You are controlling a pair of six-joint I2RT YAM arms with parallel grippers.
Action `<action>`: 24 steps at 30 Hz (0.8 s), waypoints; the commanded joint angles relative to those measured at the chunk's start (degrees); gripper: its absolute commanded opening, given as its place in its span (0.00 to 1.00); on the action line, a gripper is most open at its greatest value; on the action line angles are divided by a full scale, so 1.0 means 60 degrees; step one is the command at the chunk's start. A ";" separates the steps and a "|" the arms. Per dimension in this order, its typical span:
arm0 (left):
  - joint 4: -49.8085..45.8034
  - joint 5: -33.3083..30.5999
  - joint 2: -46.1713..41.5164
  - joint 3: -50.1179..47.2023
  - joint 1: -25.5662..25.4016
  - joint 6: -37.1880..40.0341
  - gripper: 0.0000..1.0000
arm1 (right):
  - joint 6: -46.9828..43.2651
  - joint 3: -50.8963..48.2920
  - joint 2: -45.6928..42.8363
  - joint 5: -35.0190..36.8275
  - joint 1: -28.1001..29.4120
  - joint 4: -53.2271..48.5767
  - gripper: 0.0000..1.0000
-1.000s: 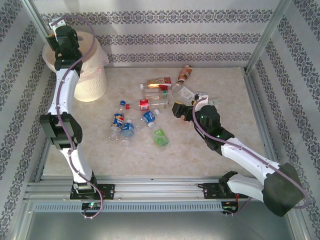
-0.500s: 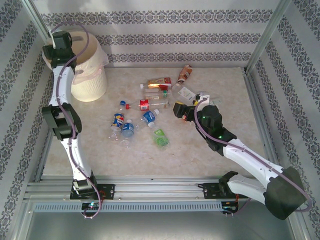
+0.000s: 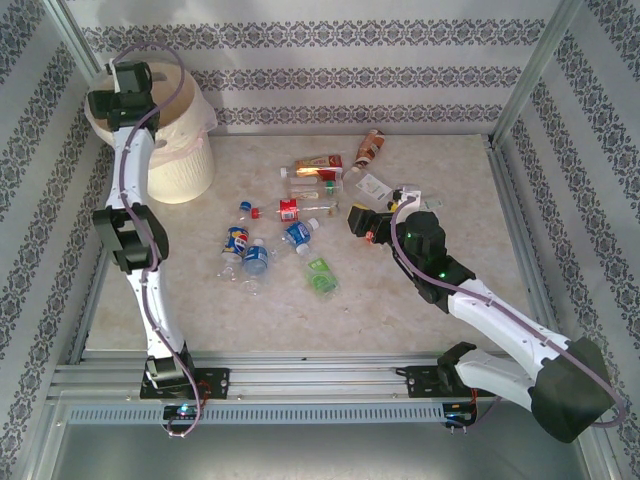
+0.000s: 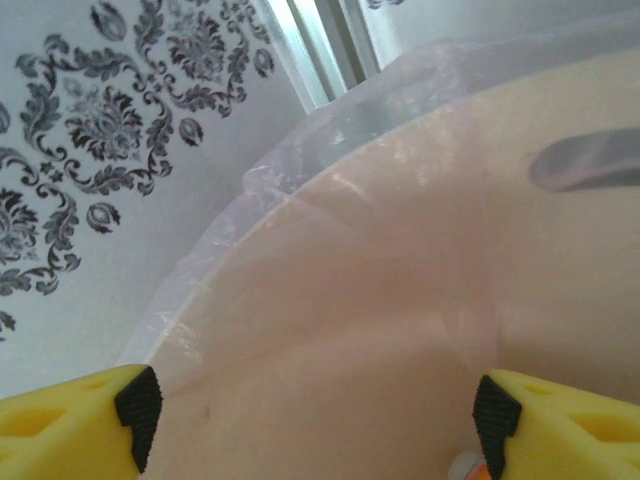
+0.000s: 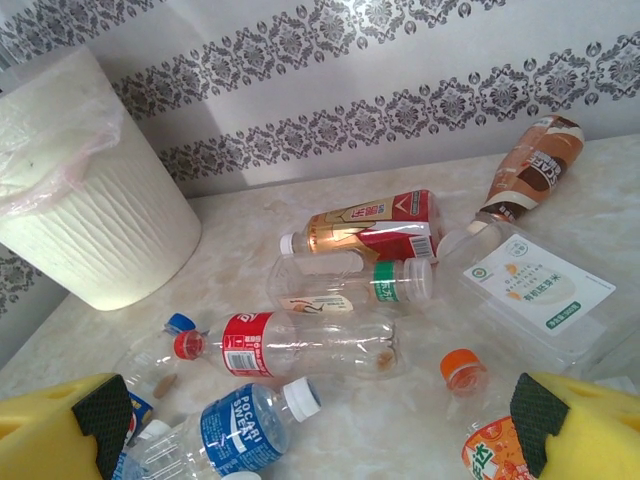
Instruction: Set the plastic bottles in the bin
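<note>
My left gripper [image 3: 118,88] hangs over the cream-white bin [image 3: 185,170] at the far left corner. Its yellow fingers [image 4: 135,405] stand wide apart, open, with nothing between them. Below them lie the bin's inner wall [image 4: 400,250] and its thin liner [image 4: 250,190]. A bit of an orange-and-white thing [image 4: 465,466] shows by the right finger. Plastic bottles lie scattered mid-table: red-gold label [image 3: 318,163], brown [image 3: 369,147], red label [image 3: 300,209], blue [image 3: 297,234], green [image 3: 321,276]. My right gripper [image 3: 360,222] is open well above the table, facing the red-label bottle [image 5: 290,350], a blue bottle [image 5: 235,430] and an orange-capped one [image 5: 480,420].
A clear flat box with a white label [image 5: 540,290] lies right of the bottles. Caps sit on the blue bottles [image 3: 245,250]. Patterned walls and metal posts [image 3: 530,70] close in the table. The bin [image 5: 90,200] stands far left of my right gripper.
My left gripper has opened above the bin, and its wrist has shifted slightly over the rim. The right arm has barely moved and stays open.
</note>
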 commanded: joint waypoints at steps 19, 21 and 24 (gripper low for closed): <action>-0.2090 0.4586 -0.3498 -0.0878 -0.1399 -0.3560 1.00 | 0.0477 -0.0151 0.0006 0.0582 -0.0291 -0.0023 0.98; -0.1637 0.4739 -0.4086 -0.1809 -0.1739 -0.3804 1.00 | 0.0518 -0.0049 0.0174 0.0500 -0.0338 -0.0014 0.98; -0.1289 0.5001 -0.4713 -0.2801 -0.2299 -0.4089 1.00 | 0.0511 0.0141 0.0432 0.0342 -0.0388 -0.0045 0.98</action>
